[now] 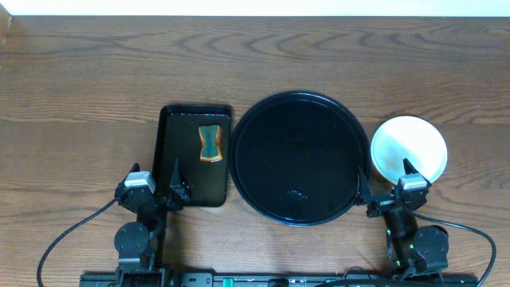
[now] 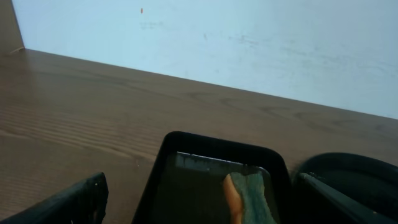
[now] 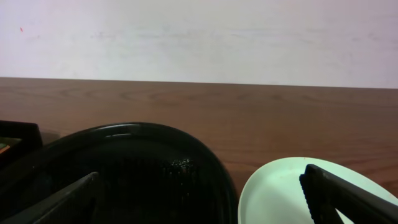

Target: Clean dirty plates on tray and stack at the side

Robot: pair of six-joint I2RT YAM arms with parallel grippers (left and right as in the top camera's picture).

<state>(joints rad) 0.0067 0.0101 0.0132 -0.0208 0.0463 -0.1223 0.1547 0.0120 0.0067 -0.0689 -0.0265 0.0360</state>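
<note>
1. The left gripper (image 1: 157, 182) and right gripper (image 1: 386, 182) sit at the near table edge. Both have their jaws spread wide and hold nothing. Any move should start by lifting clear of the rims.
2. The sponge (image 1: 210, 143) lies in the small rectangular tray (image 1: 179, 127). It probably needs no more handling.
3. Beside that, the tray (image 1: 295, 127) is bare and glossy, so no plate looks left to wipe.
4. The plates (image 1: 408, 147) sit just right of it, and the top face looks clean. I cannot tell from above how many are stacked, so confirm the count before finishing.

Dark brown wood-grain table (image 1: 80, 88), plain pale wall (image 2: 249, 43) behind it, soft even light
</note>
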